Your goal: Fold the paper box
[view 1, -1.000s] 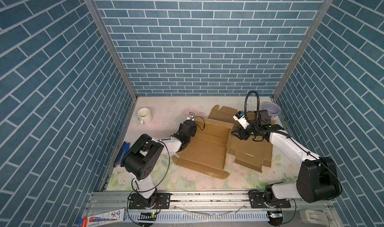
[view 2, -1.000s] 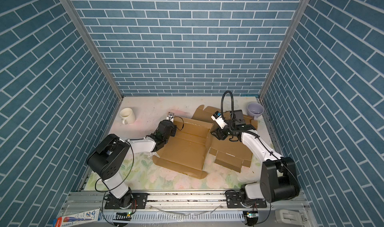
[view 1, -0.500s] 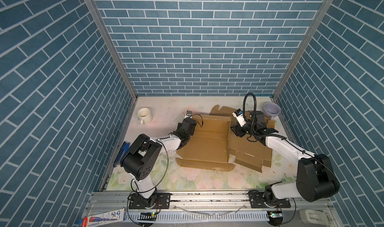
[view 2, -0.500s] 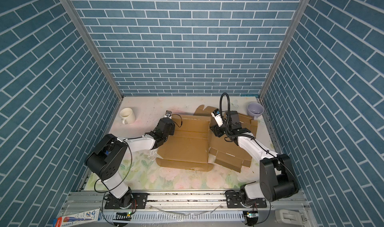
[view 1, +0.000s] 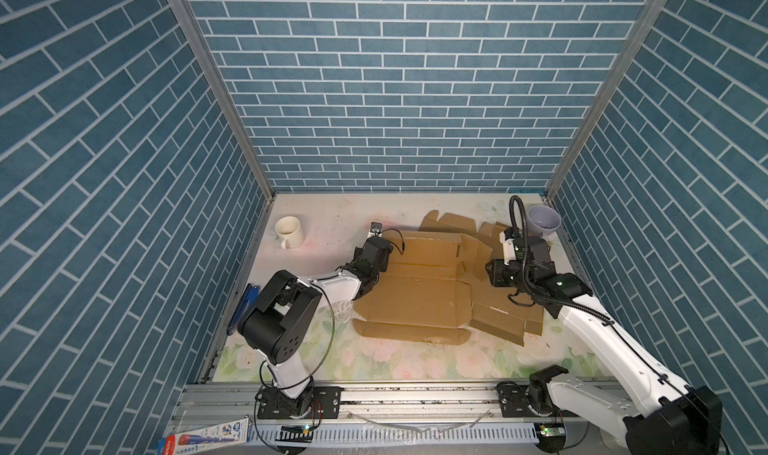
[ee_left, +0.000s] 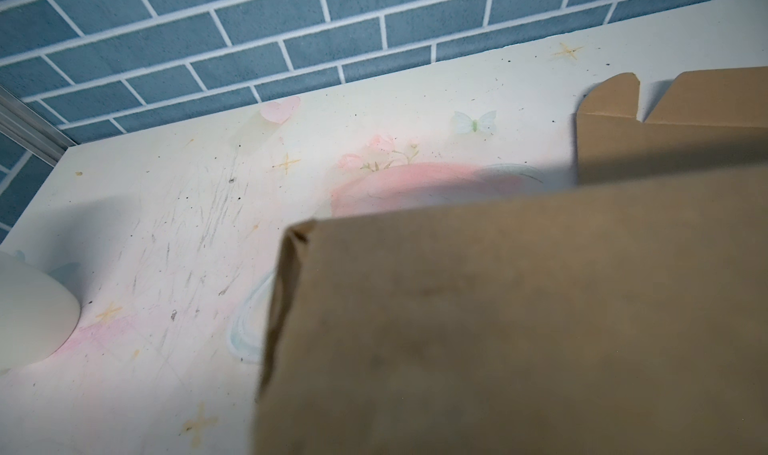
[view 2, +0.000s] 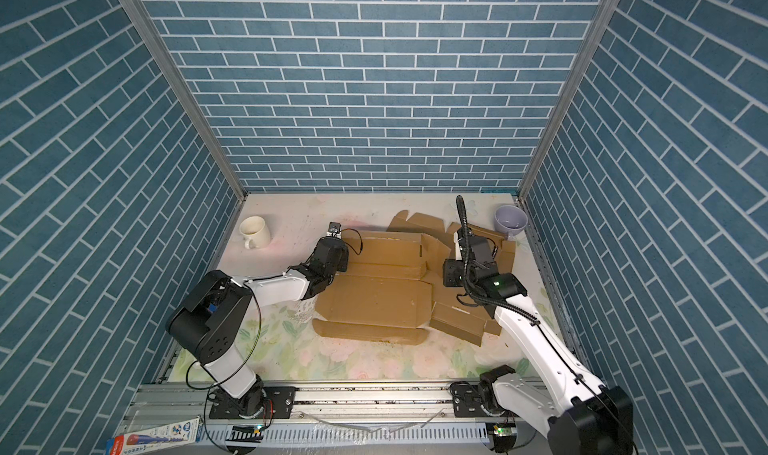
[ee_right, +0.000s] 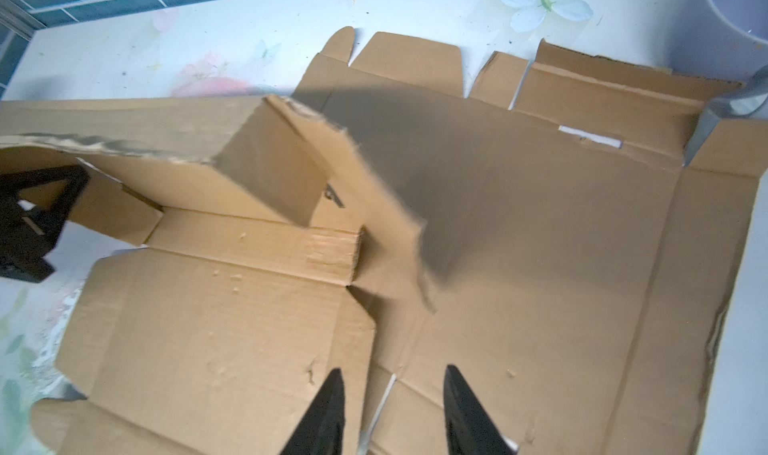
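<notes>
The paper box (view 1: 415, 303) (view 2: 374, 303) lies unfolded mid-table as a brown cardboard sheet, with its rear wall (view 1: 428, 245) raised. At the box's rear left corner my left gripper (view 1: 384, 247) is shut on a flap. In the left wrist view the cardboard (ee_left: 498, 328) hides the jaws. The right wrist view shows the left gripper (ee_right: 37, 220) against that flap. My right gripper (view 1: 494, 272) (ee_right: 395, 407) hovers open at the box's right edge (ee_right: 216, 332). Flat cardboard lies below its gap.
A second flat cardboard sheet (view 1: 507, 320) (ee_right: 561, 266) lies under and to the right of the box. A white mug (view 1: 289, 230) (ee_left: 29, 307) stands back left. A lavender cup (view 1: 543, 221) (ee_right: 735, 8) stands back right. A blue object (view 1: 243, 303) lies by the left wall.
The box has swung from slanted to square with the table front. My right gripper has drawn back to the right and its fingers have narrowed. The left gripper has barely moved.
</notes>
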`<state>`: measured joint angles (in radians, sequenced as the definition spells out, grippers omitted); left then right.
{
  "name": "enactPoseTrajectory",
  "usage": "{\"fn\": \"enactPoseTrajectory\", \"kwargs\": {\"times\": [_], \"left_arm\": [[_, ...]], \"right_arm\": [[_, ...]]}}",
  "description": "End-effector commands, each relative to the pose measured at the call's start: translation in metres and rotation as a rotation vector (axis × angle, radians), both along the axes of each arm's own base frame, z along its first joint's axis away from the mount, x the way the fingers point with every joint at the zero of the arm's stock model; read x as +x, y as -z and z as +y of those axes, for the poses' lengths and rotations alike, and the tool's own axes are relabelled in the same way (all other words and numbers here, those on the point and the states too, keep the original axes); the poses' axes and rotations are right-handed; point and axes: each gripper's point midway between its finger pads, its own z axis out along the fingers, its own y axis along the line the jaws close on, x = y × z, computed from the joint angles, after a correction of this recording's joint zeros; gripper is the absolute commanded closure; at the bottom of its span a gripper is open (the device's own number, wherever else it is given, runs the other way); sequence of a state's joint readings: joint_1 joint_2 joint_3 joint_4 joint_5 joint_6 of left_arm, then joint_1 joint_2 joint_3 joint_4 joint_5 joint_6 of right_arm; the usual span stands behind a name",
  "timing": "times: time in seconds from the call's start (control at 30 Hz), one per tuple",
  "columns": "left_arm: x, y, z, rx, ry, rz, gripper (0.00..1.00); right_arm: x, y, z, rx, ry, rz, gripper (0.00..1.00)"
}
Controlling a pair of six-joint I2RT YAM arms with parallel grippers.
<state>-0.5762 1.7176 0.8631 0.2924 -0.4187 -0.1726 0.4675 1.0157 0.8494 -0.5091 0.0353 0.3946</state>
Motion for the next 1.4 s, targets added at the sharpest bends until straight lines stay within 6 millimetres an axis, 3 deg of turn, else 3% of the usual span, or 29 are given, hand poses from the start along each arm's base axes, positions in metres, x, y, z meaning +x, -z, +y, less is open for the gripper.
{"fn": "enactPoseTrajectory", "kwargs": {"times": [0.0, 0.2, 0.33, 0.47, 0.53, 0.63, 0.73, 0.8, 0.87, 0.97, 1.03, 1.13, 1.23, 1.37], "left_arm": [[-0.035, 0.059, 0.016, 0.116, 0.028, 0.232, 1.00], [-0.037, 0.061, 0.016, 0.119, 0.033, 0.245, 1.00], [-0.037, 0.061, 0.015, 0.114, 0.038, 0.243, 1.00], [-0.038, 0.062, 0.015, 0.114, 0.038, 0.245, 1.00], [-0.038, 0.062, 0.015, 0.115, 0.039, 0.247, 1.00], [-0.037, 0.061, 0.014, 0.119, 0.045, 0.246, 1.00], [-0.036, 0.059, 0.014, 0.129, 0.051, 0.244, 1.00], [-0.036, 0.060, 0.014, 0.133, 0.053, 0.244, 1.00], [-0.036, 0.060, 0.014, 0.133, 0.055, 0.245, 1.00], [-0.036, 0.064, 0.012, 0.130, 0.058, 0.250, 1.00], [-0.036, 0.066, 0.012, 0.133, 0.059, 0.258, 1.00], [-0.036, 0.068, 0.012, 0.135, 0.063, 0.264, 1.00], [-0.037, 0.067, 0.012, 0.142, 0.064, 0.269, 1.00], [-0.038, 0.069, 0.013, 0.137, 0.060, 0.274, 1.00]], "right_arm": [[-0.021, 0.034, 0.005, -0.021, 0.071, 0.105, 0.66], [-0.020, 0.088, 0.059, 0.013, -0.096, 0.190, 0.72], [-0.023, 0.131, 0.060, -0.051, -0.130, 0.266, 0.77], [-0.038, 0.175, 0.059, -0.119, -0.189, 0.387, 0.81], [-0.042, 0.185, 0.060, -0.131, -0.209, 0.423, 0.83], [-0.041, 0.167, 0.072, -0.083, -0.269, 0.399, 0.84], [-0.027, 0.106, 0.071, -0.011, -0.301, 0.293, 0.80], [-0.011, 0.059, 0.050, 0.054, -0.258, 0.206, 0.78], [0.005, 0.025, 0.018, 0.079, -0.183, 0.126, 0.77], [0.034, 0.002, -0.033, 0.062, -0.043, 0.043, 0.75], [0.057, 0.000, -0.055, 0.077, 0.027, 0.018, 0.74], [0.091, 0.021, -0.070, 0.037, 0.051, 0.024, 0.72], [0.111, 0.044, -0.062, 0.015, -0.024, 0.051, 0.69], [0.121, 0.065, -0.044, 0.030, -0.138, 0.041, 0.64]]}}
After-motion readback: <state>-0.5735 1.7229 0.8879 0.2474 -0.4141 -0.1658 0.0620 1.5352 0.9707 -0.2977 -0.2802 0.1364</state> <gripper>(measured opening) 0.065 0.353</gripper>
